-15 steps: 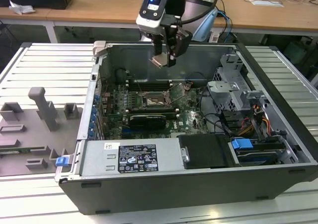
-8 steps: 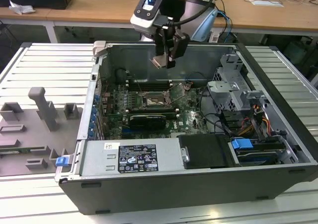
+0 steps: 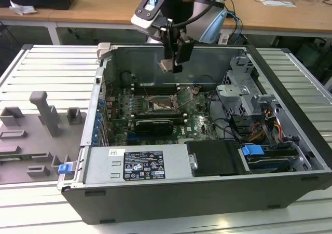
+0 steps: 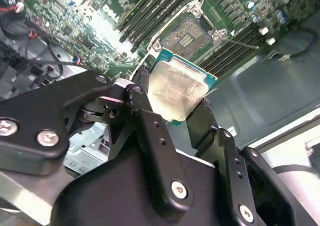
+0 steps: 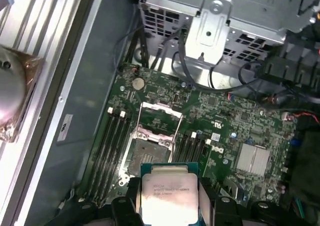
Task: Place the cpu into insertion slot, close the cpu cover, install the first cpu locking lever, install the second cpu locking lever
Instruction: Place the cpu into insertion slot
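My gripper (image 3: 174, 64) hangs over the open computer case, shut on the cpu (image 3: 167, 65), a flat square chip with a pale metal top. In both wrist views the cpu (image 4: 177, 90) (image 5: 169, 196) sits between the two black fingers (image 4: 145, 110) (image 5: 131, 198). The insertion slot (image 3: 161, 105) (image 4: 189, 35) (image 5: 147, 158) lies open on the green motherboard, below the chip and apart from it. The cpu cover (image 3: 184, 95) (image 5: 160, 121), a thin silver frame, stands tilted up at the slot's edge.
A black card (image 3: 154, 125) lies just in front of the slot, with memory slots (image 5: 110, 146) beside it. The power supply (image 3: 135, 164) fills the case's near side and a metal drive cage (image 3: 244, 91) its right. A grey fixture (image 3: 44, 122) sits outside, at the exterior view's left.
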Motion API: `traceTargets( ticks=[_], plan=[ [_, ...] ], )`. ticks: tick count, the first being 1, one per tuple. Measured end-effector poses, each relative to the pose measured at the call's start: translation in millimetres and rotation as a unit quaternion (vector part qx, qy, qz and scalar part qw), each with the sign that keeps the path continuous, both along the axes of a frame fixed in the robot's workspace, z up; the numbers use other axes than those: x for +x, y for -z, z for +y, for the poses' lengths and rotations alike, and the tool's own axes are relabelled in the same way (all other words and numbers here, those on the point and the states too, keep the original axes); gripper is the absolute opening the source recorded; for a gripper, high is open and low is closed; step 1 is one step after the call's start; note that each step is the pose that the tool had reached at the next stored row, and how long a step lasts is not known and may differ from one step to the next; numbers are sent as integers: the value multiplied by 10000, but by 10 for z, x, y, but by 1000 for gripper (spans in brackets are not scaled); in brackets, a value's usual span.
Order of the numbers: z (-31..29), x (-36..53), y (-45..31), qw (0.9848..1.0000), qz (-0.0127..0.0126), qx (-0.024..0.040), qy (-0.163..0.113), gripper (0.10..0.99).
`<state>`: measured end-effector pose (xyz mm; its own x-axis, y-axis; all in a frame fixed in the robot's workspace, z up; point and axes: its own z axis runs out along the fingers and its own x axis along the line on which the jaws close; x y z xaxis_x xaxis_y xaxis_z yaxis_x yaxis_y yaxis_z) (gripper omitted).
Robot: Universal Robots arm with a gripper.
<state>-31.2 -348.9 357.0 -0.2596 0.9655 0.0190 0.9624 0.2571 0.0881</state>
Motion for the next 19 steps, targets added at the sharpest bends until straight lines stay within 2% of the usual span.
traceTargets(
  ticks=[2, 5, 8, 11, 12, 15, 16, 19],
  plan=[
    [0, 0, 9, 9996, 0, 0, 282, 541],
    [0, 0, 16, 9987, 0, 0, 506, 541],
    [0, 0, 25, 9970, 0, 0, 776, 541],
    [0, 0, 36, 9943, 0, 0, 1070, 541],
    [0, 0, 41, 9926, 0, 0, 1217, 541],
    [0, 0, 54, 9891, 0, 0, 1475, 541],
    [0, 0, 68, 9884, 2, -1, 1520, 541],
    [0, 2, 113, 9879, -1, -33, 1552, 541]
  ],
)
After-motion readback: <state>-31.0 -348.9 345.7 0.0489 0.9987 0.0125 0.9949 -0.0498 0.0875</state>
